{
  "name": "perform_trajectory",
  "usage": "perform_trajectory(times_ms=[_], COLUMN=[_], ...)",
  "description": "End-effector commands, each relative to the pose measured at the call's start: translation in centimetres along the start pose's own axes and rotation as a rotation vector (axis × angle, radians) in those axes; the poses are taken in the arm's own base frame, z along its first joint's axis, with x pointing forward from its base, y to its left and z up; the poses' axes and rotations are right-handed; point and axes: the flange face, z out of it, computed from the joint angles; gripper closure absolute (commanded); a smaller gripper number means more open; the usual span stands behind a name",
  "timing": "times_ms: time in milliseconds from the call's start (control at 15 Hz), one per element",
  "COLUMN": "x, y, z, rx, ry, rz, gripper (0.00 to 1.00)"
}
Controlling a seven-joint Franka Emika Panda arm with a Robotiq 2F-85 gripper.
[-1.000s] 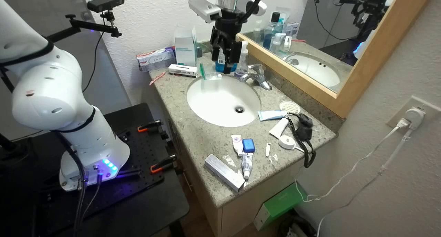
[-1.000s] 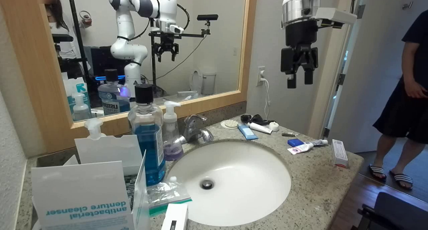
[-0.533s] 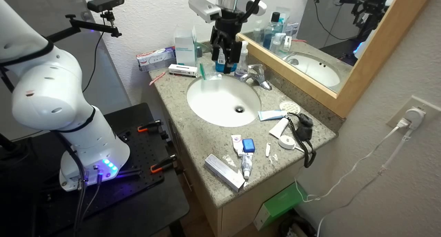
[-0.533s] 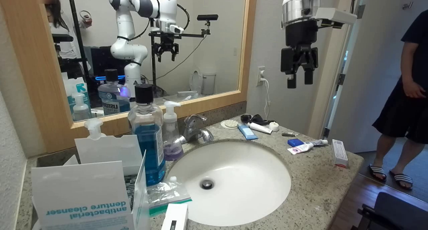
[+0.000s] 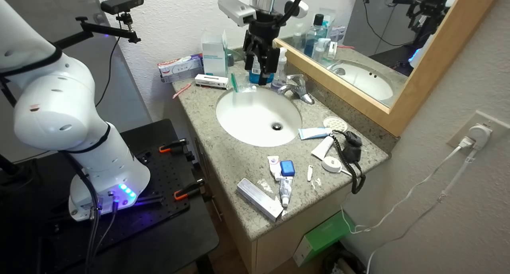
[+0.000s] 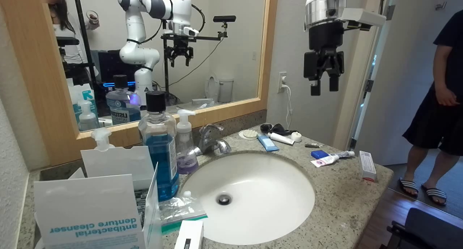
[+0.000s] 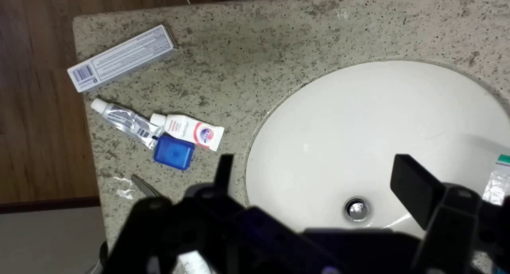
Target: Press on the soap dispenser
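Observation:
The soap dispenser (image 6: 185, 149) is a clear upright bottle with bluish-purple liquid and a white pump top. It stands between the faucet and the mouthwash bottle. It also shows in an exterior view (image 5: 280, 71), partly behind my gripper. It is not visible in the wrist view. My gripper (image 6: 325, 85) points down, open and empty, high above the sink side of the counter and well apart from the dispenser. In the wrist view the gripper's fingers (image 7: 313, 160) are wide apart with the sink below them.
The blue mouthwash bottle (image 6: 159, 151) and an open denture cleanser box (image 6: 86, 209) stand beside the dispenser. The faucet (image 6: 211, 140) is on its other side, at the sink (image 6: 260, 205). The mirror frame (image 6: 202, 117) rises behind. Tubes and a toothpaste box (image 7: 123, 59) lie across the counter.

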Motion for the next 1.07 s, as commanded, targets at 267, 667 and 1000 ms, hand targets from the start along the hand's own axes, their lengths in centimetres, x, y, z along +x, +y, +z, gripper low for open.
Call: perform_trajectory(times_ms=[267,667,1000], x=[0.0,1.1,2.3], y=[0.0,-0.6,-1.4], z=[0.0,-0.2,-2.2], rx=[0.0,0.0,0.001], ry=[-0.001,0.022,0.156], rz=[0.0,-0.013,-0.046], gripper=[0.0,0.0,0.0])
